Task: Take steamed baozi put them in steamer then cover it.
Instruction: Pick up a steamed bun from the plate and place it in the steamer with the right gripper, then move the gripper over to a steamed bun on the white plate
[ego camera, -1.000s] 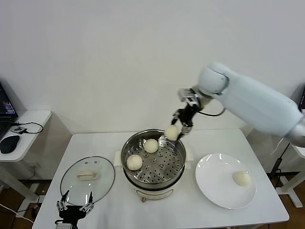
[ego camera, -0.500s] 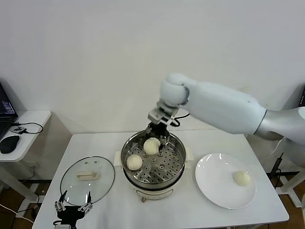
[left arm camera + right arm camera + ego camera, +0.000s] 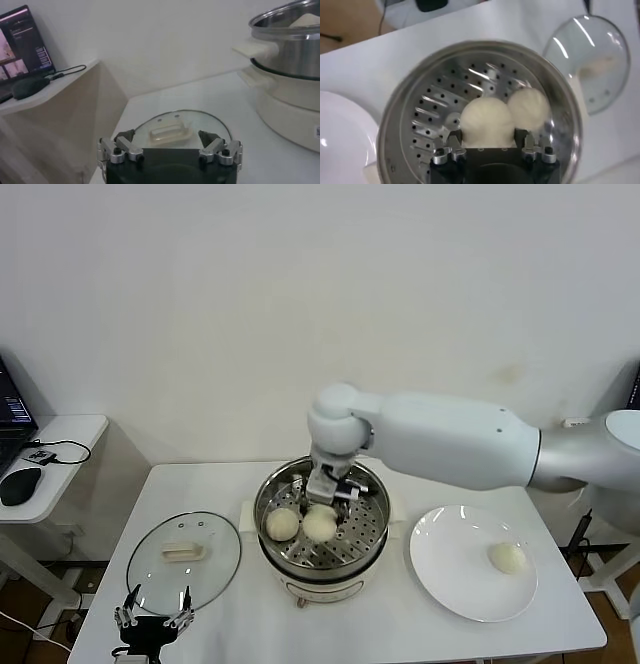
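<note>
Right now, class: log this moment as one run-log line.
right gripper: shut on held baozi, inside steamer | neighbour baozi: beside it | left gripper: open, near cover | plate baozi: on plate

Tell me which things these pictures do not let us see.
- Third bun: no view shows it in the steamer; only two buns appear.
- Right pincer: head view, the arm covers part of it.
- Bun underside: wrist view cannot tell whether it touches the tray.
- Plate: right wrist view, cut by the edge.
</note>
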Robot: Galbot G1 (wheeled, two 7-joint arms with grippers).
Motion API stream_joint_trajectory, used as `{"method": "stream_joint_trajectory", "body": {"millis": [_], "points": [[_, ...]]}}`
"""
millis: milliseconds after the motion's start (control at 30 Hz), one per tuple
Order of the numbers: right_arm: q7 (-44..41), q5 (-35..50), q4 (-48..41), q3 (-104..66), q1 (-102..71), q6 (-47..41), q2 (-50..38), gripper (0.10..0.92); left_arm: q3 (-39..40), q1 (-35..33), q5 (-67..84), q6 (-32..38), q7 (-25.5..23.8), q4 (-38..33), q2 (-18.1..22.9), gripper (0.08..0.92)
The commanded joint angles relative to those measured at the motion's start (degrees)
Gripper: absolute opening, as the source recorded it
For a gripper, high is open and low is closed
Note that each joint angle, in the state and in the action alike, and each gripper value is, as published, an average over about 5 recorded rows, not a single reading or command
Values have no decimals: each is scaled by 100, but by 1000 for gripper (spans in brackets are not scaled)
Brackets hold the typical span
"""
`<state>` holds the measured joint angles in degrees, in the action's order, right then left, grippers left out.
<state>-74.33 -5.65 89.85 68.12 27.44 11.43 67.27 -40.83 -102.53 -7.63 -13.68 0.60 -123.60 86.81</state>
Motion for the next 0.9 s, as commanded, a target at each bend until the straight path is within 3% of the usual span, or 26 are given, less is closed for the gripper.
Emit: {"method": "stream_joint_trajectory", "body": {"millis": [33, 467, 733, 900], "points": [[76, -300, 442, 270, -37, 214, -6, 628, 4, 2, 1, 0, -2, -6, 4, 823], [217, -450, 292, 296, -202, 184, 92, 629, 3, 9, 18, 1, 2, 15, 5, 823], [303, -424, 271, 236, -195, 4, 30, 790, 20, 12, 16, 3, 4, 43, 5, 823], [314, -251, 274, -70, -130, -158, -127, 821, 33, 11, 15, 3, -1, 40, 2, 823]]}}
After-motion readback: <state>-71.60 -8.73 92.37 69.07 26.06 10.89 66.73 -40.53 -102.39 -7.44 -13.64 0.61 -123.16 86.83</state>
